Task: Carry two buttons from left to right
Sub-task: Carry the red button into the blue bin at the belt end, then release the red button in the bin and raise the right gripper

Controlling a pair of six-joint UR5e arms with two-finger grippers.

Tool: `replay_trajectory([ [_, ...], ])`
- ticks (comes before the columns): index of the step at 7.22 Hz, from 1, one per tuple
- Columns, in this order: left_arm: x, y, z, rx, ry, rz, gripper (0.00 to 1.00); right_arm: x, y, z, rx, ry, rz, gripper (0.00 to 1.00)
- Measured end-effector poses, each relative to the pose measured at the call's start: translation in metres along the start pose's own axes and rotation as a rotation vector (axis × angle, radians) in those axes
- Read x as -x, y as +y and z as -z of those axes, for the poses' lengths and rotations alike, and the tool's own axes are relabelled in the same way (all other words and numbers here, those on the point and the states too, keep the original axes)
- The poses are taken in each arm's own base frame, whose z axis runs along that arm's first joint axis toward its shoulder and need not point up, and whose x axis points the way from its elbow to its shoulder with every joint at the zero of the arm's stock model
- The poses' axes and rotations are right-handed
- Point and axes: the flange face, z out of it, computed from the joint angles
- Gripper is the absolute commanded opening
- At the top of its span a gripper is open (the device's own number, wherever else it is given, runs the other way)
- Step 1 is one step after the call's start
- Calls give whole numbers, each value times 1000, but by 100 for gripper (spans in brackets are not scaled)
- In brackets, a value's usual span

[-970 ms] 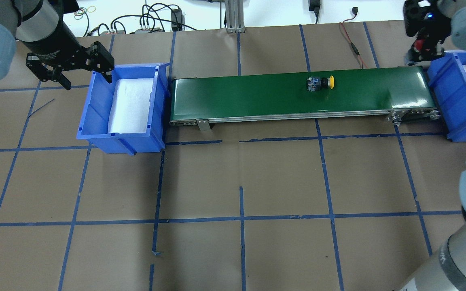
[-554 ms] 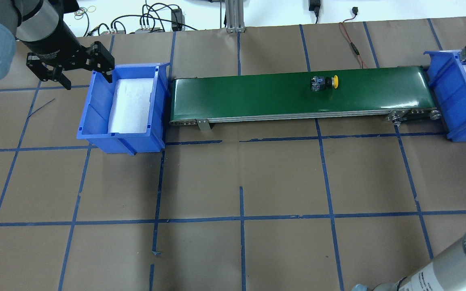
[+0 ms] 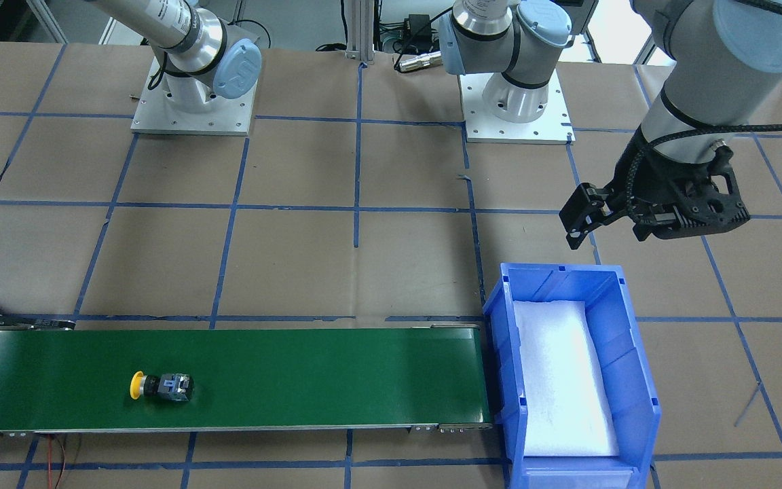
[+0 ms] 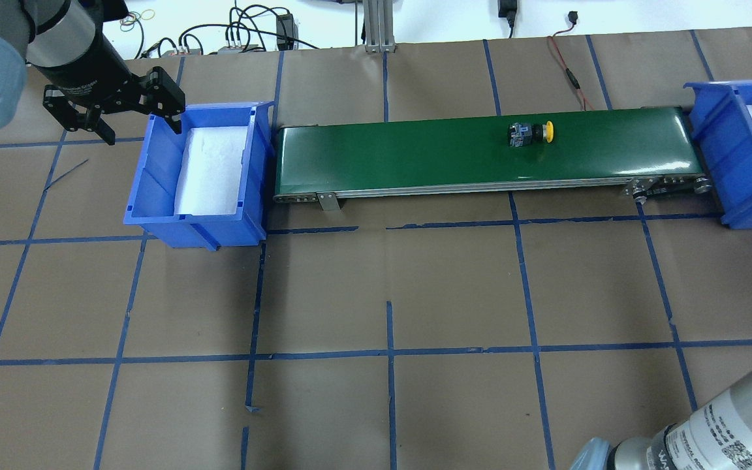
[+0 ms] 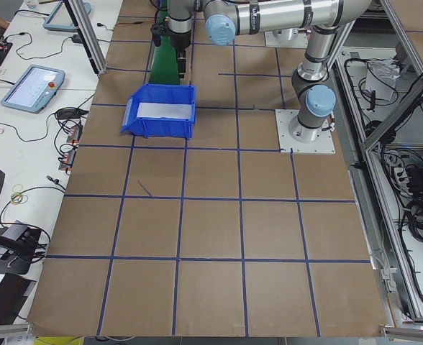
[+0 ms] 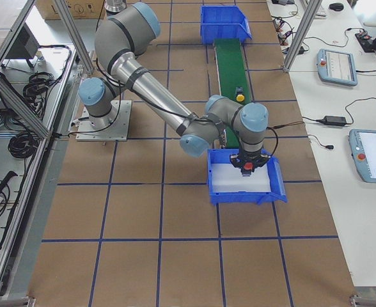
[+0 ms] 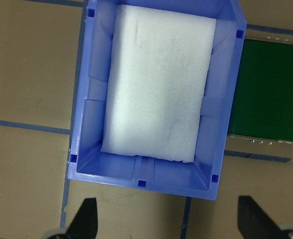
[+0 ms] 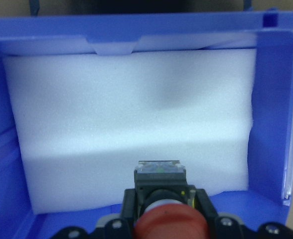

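We note the right tool (image 8: pixel 165 199) pinching the red mushroom-cap push button (image 8: pixel 171 225) over the foam-lined blue plastic bin (image 8: pixel 136 30), likely for a cushioned release. Left tool (image 3: pixel 605 234) spread, empty.

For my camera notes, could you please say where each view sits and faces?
Front-facing: across the table, facing both bases; left gripper near left bin.
Overhead: from behind, down on the conveyor; left gripper.
Exterior left: table end, looking along; left arm.
Exterior right: opposite end; right gripper over right bin.
Left wrist: down on left bin; fingertips.
Right wrist: into right bin; gripper holding red button.
Shared: front-facing and overhead show the yellow button.
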Motion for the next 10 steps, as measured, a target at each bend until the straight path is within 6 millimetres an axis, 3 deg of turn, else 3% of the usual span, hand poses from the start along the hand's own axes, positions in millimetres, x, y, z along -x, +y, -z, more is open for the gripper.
replay_trajectory([
  [2, -1, 0, 0, 1, 2, -1, 100, 3, 14, -29, -11, -17, 71, 16],
  [5, -1, 1, 0, 3, 2, -2, 100, 7, 16, -54, -34, -40, 132, 20],
  [6, -1, 1, 0, 4, 2, -2, 100, 9, 17, -61, -41, -46, 133, 27],
  [7, -1, 1, 0, 3, 2, -1, 100, 10, 18, -65, -46, -52, 133, 88],
  [8, -1, 0, 0, 2, 2, -3, 100, 12, 17, -68, -50, -55, 131, 100],
  [10, -1, 0, 0, 2, 1, -8, 100, 13, 16, -69, -48, -54, 125, 100],
])
